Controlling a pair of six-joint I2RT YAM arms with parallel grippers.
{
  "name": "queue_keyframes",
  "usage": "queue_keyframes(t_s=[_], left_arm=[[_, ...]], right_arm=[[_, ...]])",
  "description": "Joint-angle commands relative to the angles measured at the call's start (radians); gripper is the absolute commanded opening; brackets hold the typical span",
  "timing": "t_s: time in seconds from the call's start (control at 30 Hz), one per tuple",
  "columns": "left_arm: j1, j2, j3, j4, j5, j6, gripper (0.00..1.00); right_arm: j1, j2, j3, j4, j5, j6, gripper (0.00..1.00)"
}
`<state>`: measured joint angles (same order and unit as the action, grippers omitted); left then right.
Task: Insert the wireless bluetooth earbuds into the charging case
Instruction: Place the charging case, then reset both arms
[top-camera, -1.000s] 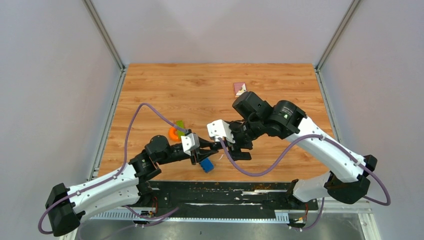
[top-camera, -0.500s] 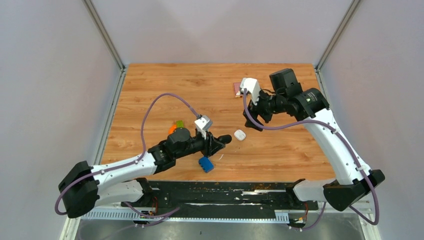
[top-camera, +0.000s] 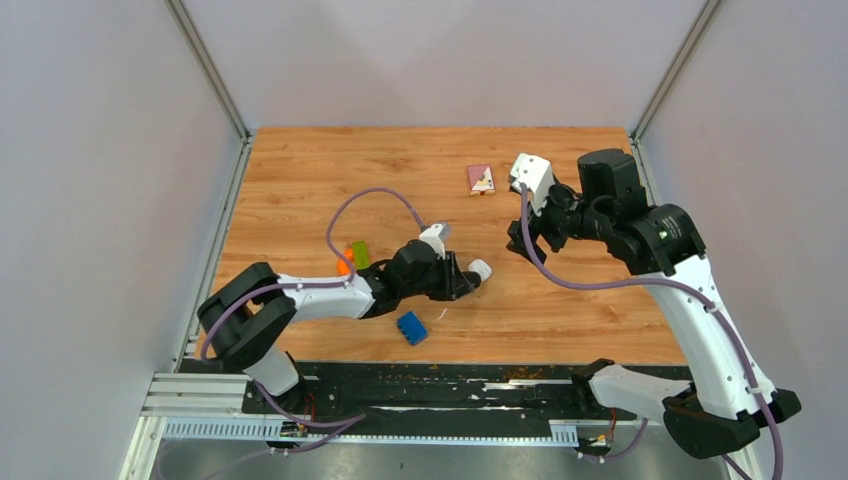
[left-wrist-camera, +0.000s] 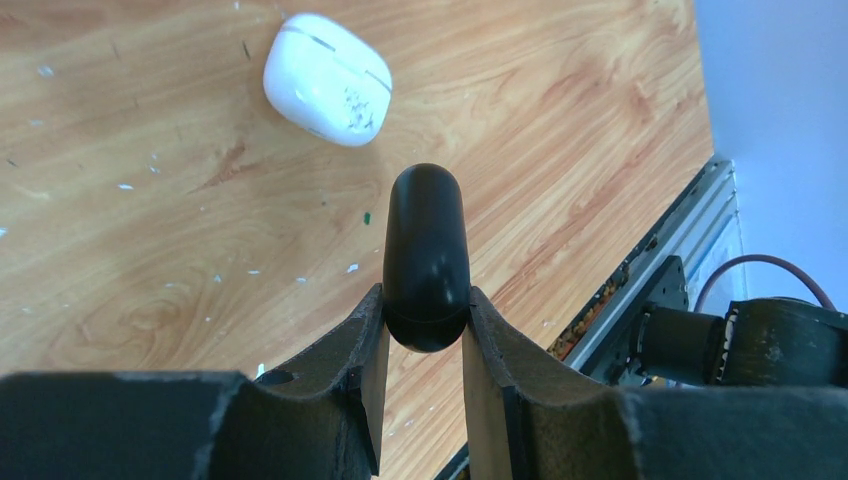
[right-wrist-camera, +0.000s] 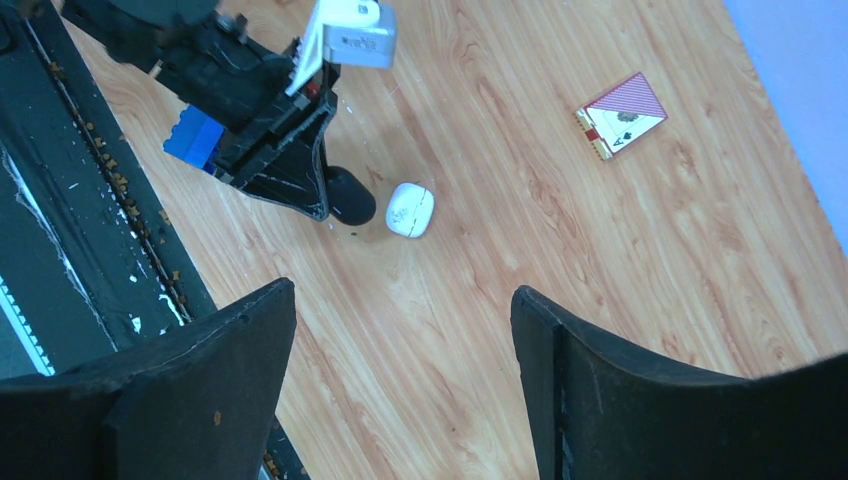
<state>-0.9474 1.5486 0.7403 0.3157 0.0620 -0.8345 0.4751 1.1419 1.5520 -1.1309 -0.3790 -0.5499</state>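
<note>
Pinched only at its rounded end by the left tool (left-wrist-camera: 425, 315), the smooth black case (left-wrist-camera: 426, 240) could squirt free or knock the shut white case (left-wrist-camera: 327, 79) just beyond it on the desk (top-camera: 560, 300); the right tool (right-wrist-camera: 405, 300) hangs wide, empty; no earbuds show.

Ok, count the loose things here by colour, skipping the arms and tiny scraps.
White: 1, the closed case
Black: 1, the pill-shaped case in the left gripper
Blue: 1, the block
Orange: 1, the orange piece
Green: 1, the green piece
Red: 1, the card pack
Total: 6
</note>
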Motion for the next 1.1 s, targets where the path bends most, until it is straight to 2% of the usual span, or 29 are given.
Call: queue_keyframes(t_s=[0.0, 0.17, 0.33, 0.5, 0.63, 0.83, 0.93, 1.07], left_arm=[[0.008, 0.068, 0.063, 0.045, 0.071, -0.099, 0.28], [0.020, 0.138, 0.073, 0.062, 0.122, -0.153, 0.30], [0.030, 0.149, 0.094, 0.023, 0.139, -0.137, 0.40], [0.043, 0.144, 0.168, -0.182, 0.113, -0.095, 0.47], [0.042, 0.105, 0.219, -0.369, 0.064, -0.034, 0.49], [0.043, -0.130, 0.262, -0.654, -0.153, 0.154, 0.50], [0.042, -0.321, 0.293, -0.763, -0.289, 0.284, 0.51], [0.043, -0.498, 0.401, -0.900, -0.437, 0.494, 0.53]], right_arm=[[-0.005, -0.050, -0.019, 0.016, 0.033, 0.010, 0.79], [-0.005, -0.091, -0.061, 0.033, 0.025, 0.016, 0.79], [-0.011, -0.096, -0.077, 0.037, 0.017, 0.023, 0.80], [-0.011, -0.083, -0.064, 0.040, 0.030, 0.018, 0.81], [-0.011, -0.074, -0.044, 0.025, 0.060, 0.004, 0.83], [-0.022, -0.045, 0.003, -0.028, 0.136, -0.001, 0.87], [-0.053, -0.046, 0.011, 0.003, 0.144, 0.069, 0.87], [-0.088, -0.056, -0.009, 0.108, 0.218, 0.228, 0.97]])
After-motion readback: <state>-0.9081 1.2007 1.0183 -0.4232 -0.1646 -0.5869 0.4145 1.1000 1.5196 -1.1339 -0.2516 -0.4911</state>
